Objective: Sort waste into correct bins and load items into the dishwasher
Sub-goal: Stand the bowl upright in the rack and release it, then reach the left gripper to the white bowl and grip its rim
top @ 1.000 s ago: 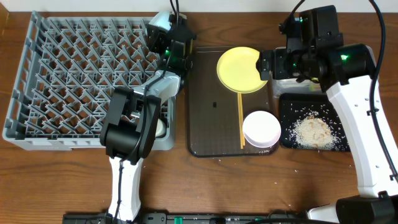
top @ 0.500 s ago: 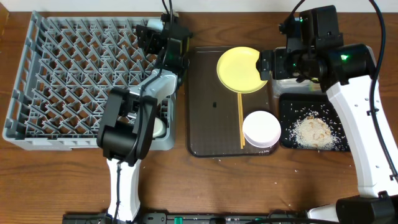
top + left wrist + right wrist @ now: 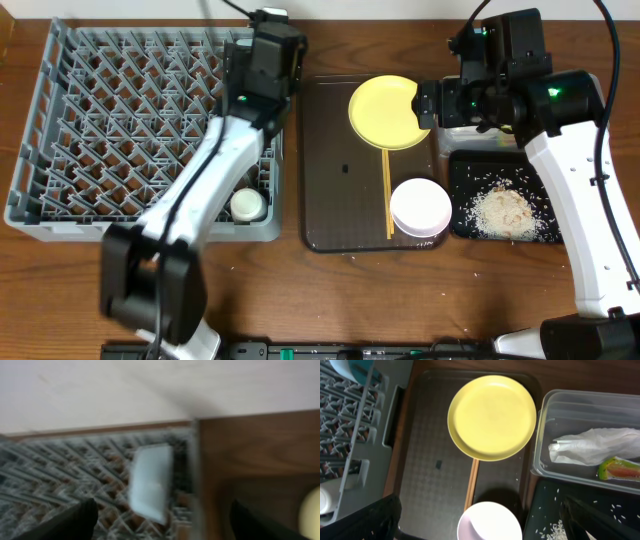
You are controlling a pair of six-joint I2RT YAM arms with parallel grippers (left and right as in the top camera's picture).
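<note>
Right wrist cam: napkin and wrapper in clear tub, far-right table edge; overhead partly sees them. Right gripper spread, empty. Left gripper spread, view blurred.

No legible txt, labels, brands, nos. or signs in any view, incl. snack wrapper.

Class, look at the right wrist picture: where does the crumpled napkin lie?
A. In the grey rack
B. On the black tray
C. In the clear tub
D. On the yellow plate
C: the napkin lies inside the clear tub, next to the wrapper.
</note>
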